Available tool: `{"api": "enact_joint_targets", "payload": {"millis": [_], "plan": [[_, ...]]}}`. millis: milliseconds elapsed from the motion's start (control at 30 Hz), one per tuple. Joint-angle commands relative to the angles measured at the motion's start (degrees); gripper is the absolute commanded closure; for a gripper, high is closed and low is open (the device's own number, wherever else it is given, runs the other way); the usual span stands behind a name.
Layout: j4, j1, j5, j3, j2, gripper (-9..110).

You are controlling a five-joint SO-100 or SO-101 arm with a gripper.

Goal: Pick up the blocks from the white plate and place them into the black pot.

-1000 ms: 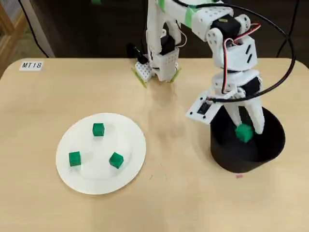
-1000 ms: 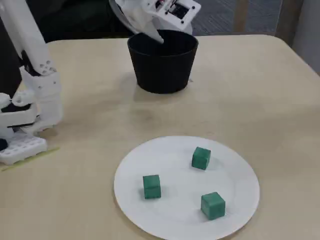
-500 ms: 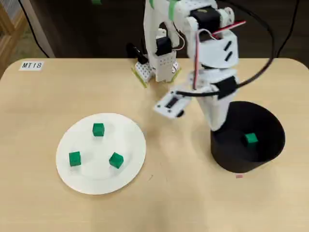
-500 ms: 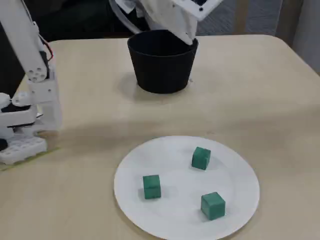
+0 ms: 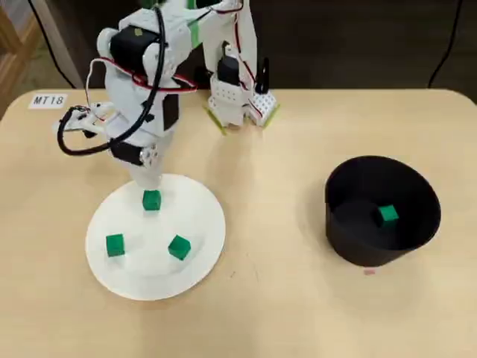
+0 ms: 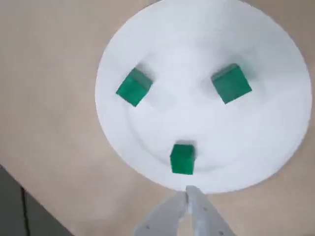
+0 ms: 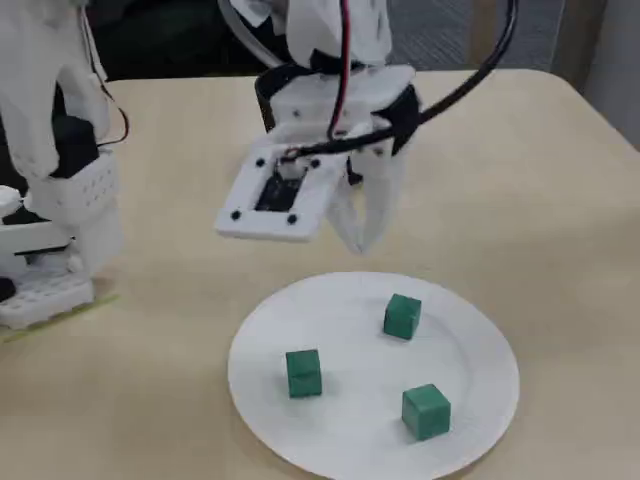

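Observation:
The white plate [image 5: 195, 218] lies on the left of the table, with three green blocks on it. One block [image 5: 151, 200] is at the plate's far edge, and two more lie nearer, one [image 5: 115, 245] left and one [image 5: 179, 247] right. A fourth block [image 5: 387, 215] lies inside the black pot [image 5: 373, 251] at the right. My gripper [image 5: 149, 183] hangs over the plate's far rim, above the block there. In the wrist view its fingertips [image 6: 188, 194] meet, holding nothing. The fixed view shows the gripper [image 7: 360, 242] above the plate [image 7: 350, 335] and its blocks.
The arm's white base [image 5: 238, 93] stands at the table's back edge, with red and black cables looping beside the arm. A paper label [image 5: 48, 100] lies at the back left. Bare tabletop separates plate and pot.

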Motion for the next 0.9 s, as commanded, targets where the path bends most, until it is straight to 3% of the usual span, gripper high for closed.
{"api": "enact_joint_targets", "payload": {"millis": [0,167,367,467,600,867], "plan": [[-0.44,0.70,8.96,-4.92,-2.11,104],[-0.26,1.23,18.19,-12.13,-10.20,104],[4.31,3.52,18.81,-30.59,-24.96,103],[6.86,4.83,17.67,-38.41,-31.03,90],[7.56,6.24,15.47,-39.11,-31.99,80],[7.82,6.33,15.38,-33.49,-29.44,72]]}}
